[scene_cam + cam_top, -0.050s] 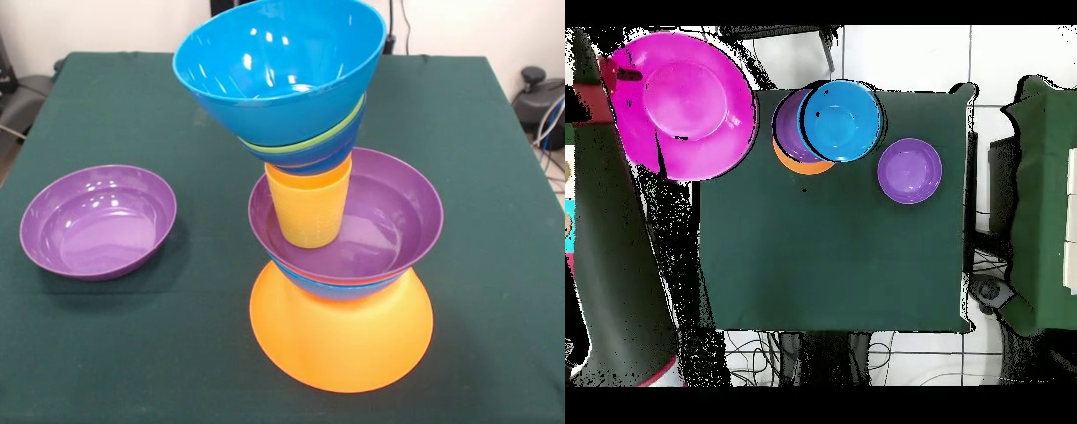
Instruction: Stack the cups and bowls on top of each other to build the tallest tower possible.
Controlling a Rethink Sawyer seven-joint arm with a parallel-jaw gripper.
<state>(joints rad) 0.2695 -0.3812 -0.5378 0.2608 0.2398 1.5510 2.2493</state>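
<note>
The tower stands on an upturned yellow-orange bowl [340, 340] [800, 163]. On it sit a blue bowl [344, 287] and a purple bowl [388, 221] [787, 130] with the yellow cup [309, 212] upright inside. A dark blue bowl [309, 157], a green bowl [340, 128] and a big bright blue bowl [274, 62] [842, 120] top the cup, tilted towards the camera. A second purple bowl [97, 221] [909, 171] lies apart on the cloth. The large pink bowl [685, 100] hangs high over the table's corner. The gripper [613, 78] shows only as a red end at its rim.
The green-clothed table [177, 353] [825, 270] bears only the tower and the loose purple bowl. The dark arm [615, 250] runs along the table's left side in the overhead view. Cables and equipment [538, 102] lie beyond the table's edges.
</note>
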